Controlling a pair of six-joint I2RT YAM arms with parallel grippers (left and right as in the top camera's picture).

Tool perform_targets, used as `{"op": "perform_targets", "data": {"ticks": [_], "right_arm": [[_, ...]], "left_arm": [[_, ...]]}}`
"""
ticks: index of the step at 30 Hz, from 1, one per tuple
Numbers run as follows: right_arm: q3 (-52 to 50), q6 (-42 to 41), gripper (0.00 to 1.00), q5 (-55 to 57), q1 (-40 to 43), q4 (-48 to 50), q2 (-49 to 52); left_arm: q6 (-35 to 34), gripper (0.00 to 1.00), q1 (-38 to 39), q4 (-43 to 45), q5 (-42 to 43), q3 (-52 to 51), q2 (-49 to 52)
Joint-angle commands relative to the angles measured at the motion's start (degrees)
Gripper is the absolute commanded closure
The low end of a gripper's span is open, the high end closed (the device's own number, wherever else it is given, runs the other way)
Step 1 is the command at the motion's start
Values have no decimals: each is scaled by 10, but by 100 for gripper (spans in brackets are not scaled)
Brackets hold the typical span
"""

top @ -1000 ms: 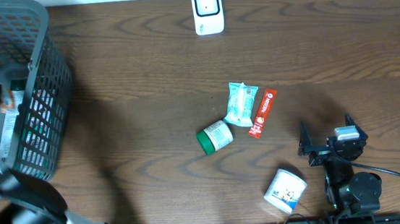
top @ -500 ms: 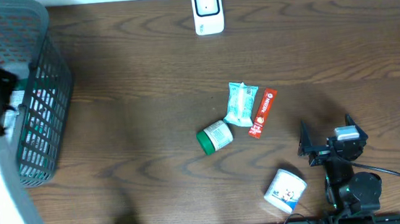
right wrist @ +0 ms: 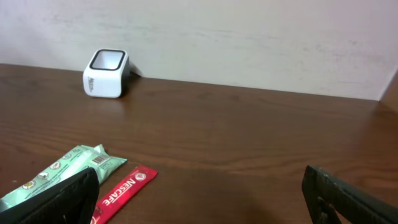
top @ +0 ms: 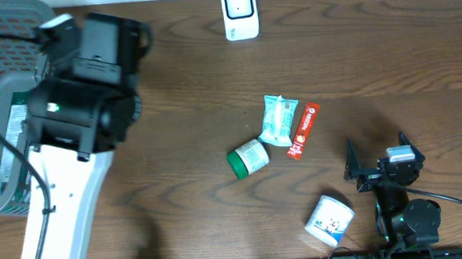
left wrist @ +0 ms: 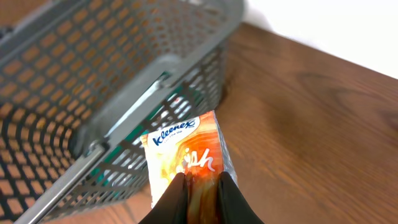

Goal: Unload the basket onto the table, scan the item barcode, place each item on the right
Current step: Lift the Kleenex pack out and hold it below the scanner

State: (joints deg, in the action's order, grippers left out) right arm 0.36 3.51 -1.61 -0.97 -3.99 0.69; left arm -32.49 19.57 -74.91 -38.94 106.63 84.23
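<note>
- Our left gripper [left wrist: 199,182] clamped a Kleenex pack [left wrist: 186,149], basket [left wrist: 124,62] just beyond.
- We had not scanned yet; scanner [top: 239,11] well off; right gripper [right wrist: 199,198] gaped empty.

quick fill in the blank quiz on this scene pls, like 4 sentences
1. The tissue pack pinched in the left fingers carries the brand name ____.
2. The stick lying beside the pale green packet is coloured ____.
3. The scanner at the far table edge has a ____ body.
4. The right fingers hold nothing and stand ____.

Missing words: Kleenex; red; white; open
</note>
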Motion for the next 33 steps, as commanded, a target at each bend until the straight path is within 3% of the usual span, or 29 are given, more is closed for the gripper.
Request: {"op": "perform_targets", "data": {"ticks": [1,15,26,31,33], "right_arm": [[-1,-7,1,3,-2,-2,-2],[-1,-7,1,3,-2,-2,-2],[-1,-7,1,3,-2,-2,-2],[-1,-7,1,3,-2,-2,-2],[-1,-7,1,3,-2,-2,-2]], "left_arm": [[27,93,41,1,-57,4,23],[74,93,210,-52,-48,-21,272],[118,93,268,-14,-64,-21,436],[119,93,271,33,55,-22,450],[120,93,271,49,59,-22,450]]}}
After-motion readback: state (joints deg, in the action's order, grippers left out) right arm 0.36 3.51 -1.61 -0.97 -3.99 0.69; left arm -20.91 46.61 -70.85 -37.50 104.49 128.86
